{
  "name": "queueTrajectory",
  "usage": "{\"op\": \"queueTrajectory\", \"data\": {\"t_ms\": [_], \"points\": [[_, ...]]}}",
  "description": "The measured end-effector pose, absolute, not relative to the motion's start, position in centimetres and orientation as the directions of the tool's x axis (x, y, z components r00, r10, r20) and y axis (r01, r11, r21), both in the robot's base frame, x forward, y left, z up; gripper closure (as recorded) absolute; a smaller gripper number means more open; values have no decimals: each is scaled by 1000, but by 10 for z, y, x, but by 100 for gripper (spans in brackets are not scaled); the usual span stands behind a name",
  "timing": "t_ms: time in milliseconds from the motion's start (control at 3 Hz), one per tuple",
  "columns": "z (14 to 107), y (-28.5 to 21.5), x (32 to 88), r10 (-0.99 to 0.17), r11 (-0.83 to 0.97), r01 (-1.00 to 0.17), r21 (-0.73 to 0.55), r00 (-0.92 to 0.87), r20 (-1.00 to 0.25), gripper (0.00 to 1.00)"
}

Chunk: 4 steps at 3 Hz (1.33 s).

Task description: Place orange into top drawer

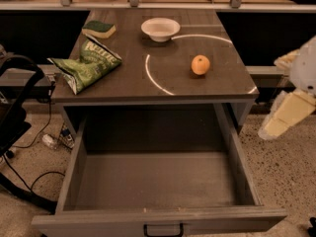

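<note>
The orange (200,64) sits on the grey tabletop (123,78), right of centre, just inside a white arc painted on it. The top drawer (158,181) is pulled fully open below the tabletop and nothing lies in it; its front panel with a small black handle (163,229) is at the bottom edge of the view. My gripper (286,113) shows as pale, blurred arm parts at the right edge, beside the table's right side. It is well apart from the orange and holds nothing that shows.
A white bowl (160,28) stands at the back centre of the tabletop. A green sponge (99,29) lies at the back left. A green chip bag (88,64) lies at the left edge. Black chair parts and cables (19,127) are on the floor at left.
</note>
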<state>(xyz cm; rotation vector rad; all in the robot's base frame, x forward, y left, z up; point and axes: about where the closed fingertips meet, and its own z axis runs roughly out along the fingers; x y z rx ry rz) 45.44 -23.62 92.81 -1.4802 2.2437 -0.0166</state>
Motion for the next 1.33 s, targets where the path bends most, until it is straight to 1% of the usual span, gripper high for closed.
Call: {"op": "queueTrajectory", "data": {"t_ms": [333, 667, 1000, 1333], "points": [[880, -248, 465, -778, 528, -825, -202, -374, -505, 0], [852, -236, 501, -634, 574, -790, -214, -264, -727, 0], [864, -230, 539, -531, 627, -724, -288, -126, -838, 0], [875, -224, 555, -534, 638, -688, -347, -69, -843, 0]]}}
